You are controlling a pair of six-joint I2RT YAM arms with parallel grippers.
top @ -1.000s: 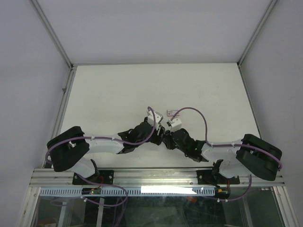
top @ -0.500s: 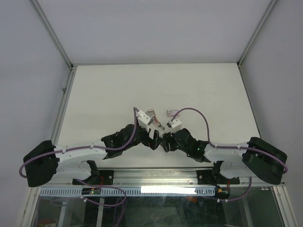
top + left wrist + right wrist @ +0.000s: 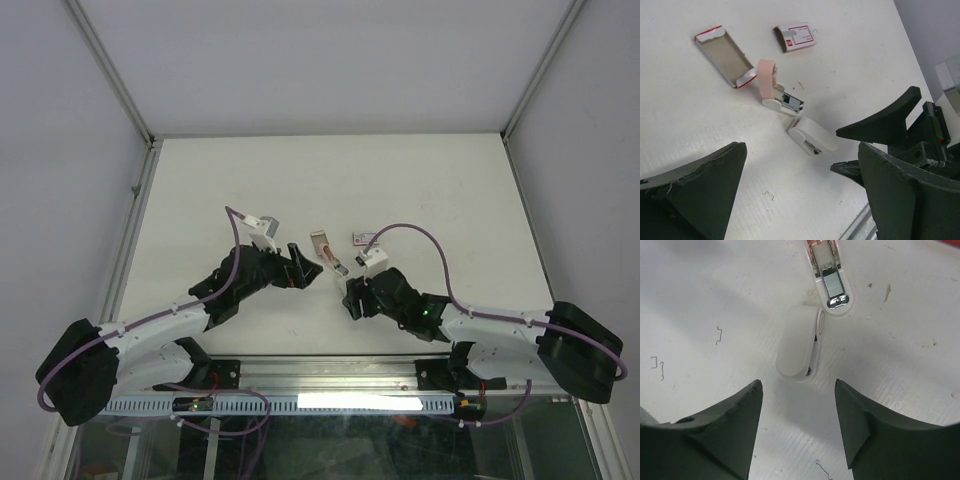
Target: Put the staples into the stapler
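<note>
At the near middle of the white table, the left gripper hangs with fingers spread and empty, facing the right gripper, likewise released and carrying nothing. Between them lies the stapler, splayed open on the tabletop and touched by neither arm. A separate white piece sits just beyond the right gripper's fingertips, the stapler's metal channel is exposed, and its pink half rests against one end of the inner tray. The tray lies flat, just far-left of the stapler. The red-and-white staple box sits apart, to the far right of it.
</note>
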